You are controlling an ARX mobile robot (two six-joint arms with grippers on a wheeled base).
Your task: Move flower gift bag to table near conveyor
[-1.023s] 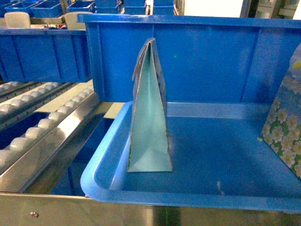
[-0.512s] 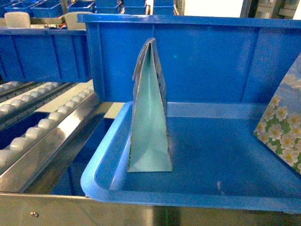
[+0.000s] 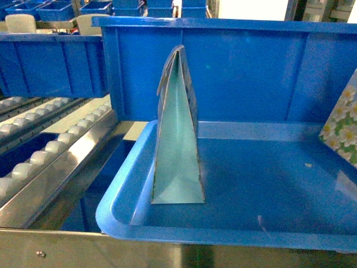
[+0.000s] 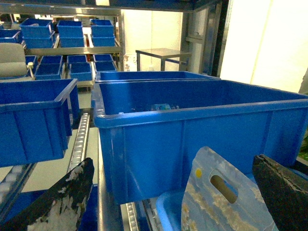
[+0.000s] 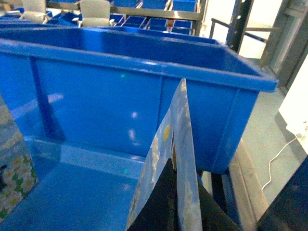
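Nearest in the right wrist view, the right gripper [image 5: 177, 204] pinches the flower gift bag [image 5: 180, 144] low down, with dark fingers [image 5: 161, 202] pressed against its faces. The bag is seen almost edge-on. Its long axis runs from the bottom centre of the frame up to a narrow top edge near mid-frame, leaning slightly right. In the head view only a flowered corner of this bag [image 3: 343, 125] shows at the right edge, tilted and clear of the floor of the blue tray [image 3: 120, 195].

In the left wrist view the left gripper [image 4: 173, 166] is spread wide, its worn dark fingers [image 4: 62, 202] in the two lower corners of the frame. A second bag [image 4: 216, 192] with a slotted handle hole shows between them, touching neither.

In the head view that second bag [image 3: 177, 145] stands upright in the tray near its left wall, left of centre. Its pale teal side faces the camera and its peak points straight up. It also appears at the lower left of the right wrist view [image 5: 12, 163].

A steel rail [image 3: 56, 248] crosses the bottom of the head view. A deep blue bin [image 3: 251, 67] rises behind the tray. The conveyor [image 3: 50, 151] climbs from the lower left towards the upper left, its whitish rollers set between steel rails. More blue bins [image 3: 56, 8] sit furthest back.
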